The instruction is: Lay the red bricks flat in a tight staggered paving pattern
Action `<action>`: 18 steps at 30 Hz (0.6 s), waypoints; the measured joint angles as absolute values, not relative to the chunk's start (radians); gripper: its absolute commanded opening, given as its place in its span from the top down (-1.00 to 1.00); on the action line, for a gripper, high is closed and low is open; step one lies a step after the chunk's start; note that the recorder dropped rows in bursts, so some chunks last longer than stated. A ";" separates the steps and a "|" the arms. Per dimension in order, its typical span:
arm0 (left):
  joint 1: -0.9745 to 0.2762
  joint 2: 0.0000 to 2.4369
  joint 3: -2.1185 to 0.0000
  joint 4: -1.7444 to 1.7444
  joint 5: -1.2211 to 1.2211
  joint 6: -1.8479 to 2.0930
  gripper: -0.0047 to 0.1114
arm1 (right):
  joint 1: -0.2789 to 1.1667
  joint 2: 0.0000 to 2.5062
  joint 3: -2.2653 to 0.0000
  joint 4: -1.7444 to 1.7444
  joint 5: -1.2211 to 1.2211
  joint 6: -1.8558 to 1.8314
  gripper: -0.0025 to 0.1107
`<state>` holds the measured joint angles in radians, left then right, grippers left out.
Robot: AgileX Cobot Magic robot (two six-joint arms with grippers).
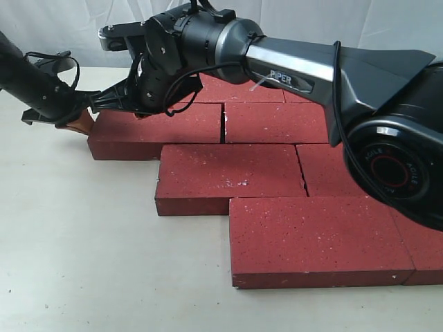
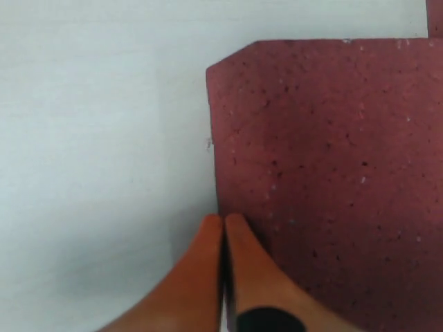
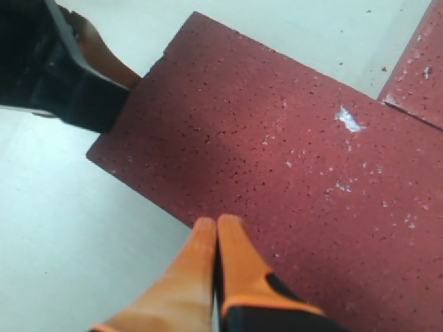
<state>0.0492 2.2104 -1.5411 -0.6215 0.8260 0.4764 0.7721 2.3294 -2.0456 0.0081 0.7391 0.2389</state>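
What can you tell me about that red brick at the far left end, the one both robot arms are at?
The end brick is a thick dark red block, rough and speckled with small white chips, one corner clipped. It lies flat on the pale table, a thin gap from its neighbour. The left gripper, shut, sits at its free short end; the right gripper, also shut, is over its edge.

The red bricks [image 1: 318, 235] lie flat in staggered rows on a pale table [image 1: 83, 263]; the left gripper [image 1: 77, 122] sits just beside the leftmost brick's [image 1: 166, 128] left end; the right gripper [image 1: 140, 108] hangs low over that brick's near edge.
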 measured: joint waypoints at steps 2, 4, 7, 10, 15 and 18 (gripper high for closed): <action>0.047 2.210 -1.541 -0.617 0.824 0.476 0.92 | 0.772 2.329 -2.046 0.008 0.739 0.239 0.97; 0.045 2.210 -1.541 -0.615 0.824 0.476 0.92 | 0.772 2.329 -2.046 0.008 0.739 0.239 0.97; 0.043 2.210 -1.541 -0.609 0.823 0.476 0.92 | 0.772 2.329 -2.046 0.008 0.743 0.239 0.97; 0.045 2.210 -1.541 -0.604 0.822 0.474 0.92 | 0.772 2.329 -2.046 0.008 0.747 0.240 0.97; 0.082 2.210 -1.541 -0.620 0.844 0.444 0.92 | 0.772 2.329 -2.046 0.008 0.749 0.240 0.97; 0.113 2.210 -1.541 -0.622 0.873 0.434 0.92 | 0.772 2.329 -2.046 0.008 0.749 0.240 0.97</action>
